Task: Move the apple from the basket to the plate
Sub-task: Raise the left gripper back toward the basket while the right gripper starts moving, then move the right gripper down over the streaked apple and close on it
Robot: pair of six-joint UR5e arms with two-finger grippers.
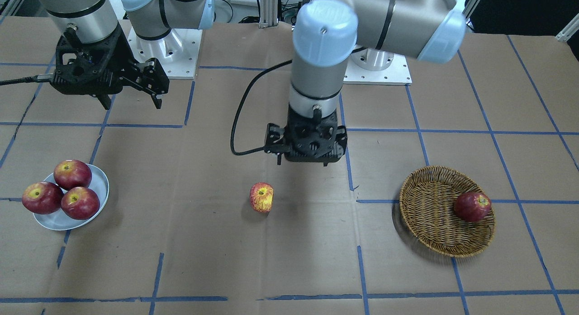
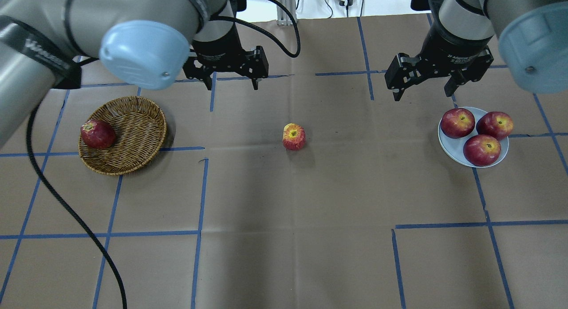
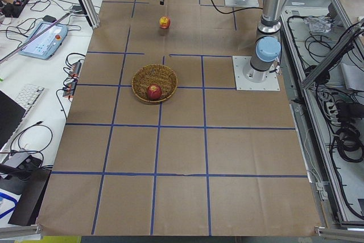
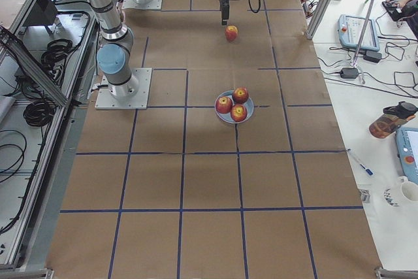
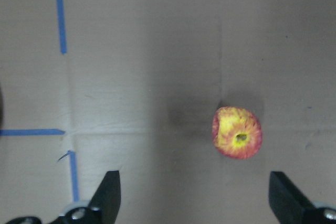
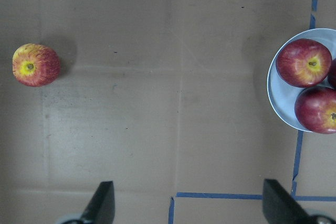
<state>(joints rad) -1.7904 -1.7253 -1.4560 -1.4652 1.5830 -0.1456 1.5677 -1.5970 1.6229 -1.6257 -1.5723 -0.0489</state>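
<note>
The apple [image 2: 293, 136] lies on the bare table [image 2: 284, 238], stem hollow up, well apart from both basket and plate. By the overhead view the basket [image 2: 137, 118] sits at the apple's 9 o'clock and the plate [image 2: 449, 152] at its 3 o'clock.

One dark apple [image 2: 97, 133] rests in the basket against the rim at its 9 o'clock. Three more dark apples [image 2: 482, 149] crowd the plate, touching one another.

The left gripper [image 2: 231, 85] hangs above the table at about 10 o'clock from the apple, pointing down, jaws spread wide and empty. In its wrist view the apple shows between the two fingers [image 5: 108, 196] but nearer the right-hand one – below them, not touched.

The right gripper [image 2: 421, 93] hangs at about 10 o'clock from the plate, jaws also spread wide with nothing in them. Its wrist view has the apple far off at 10 o'clock and the plate's edge at 2 o'clock.
</note>
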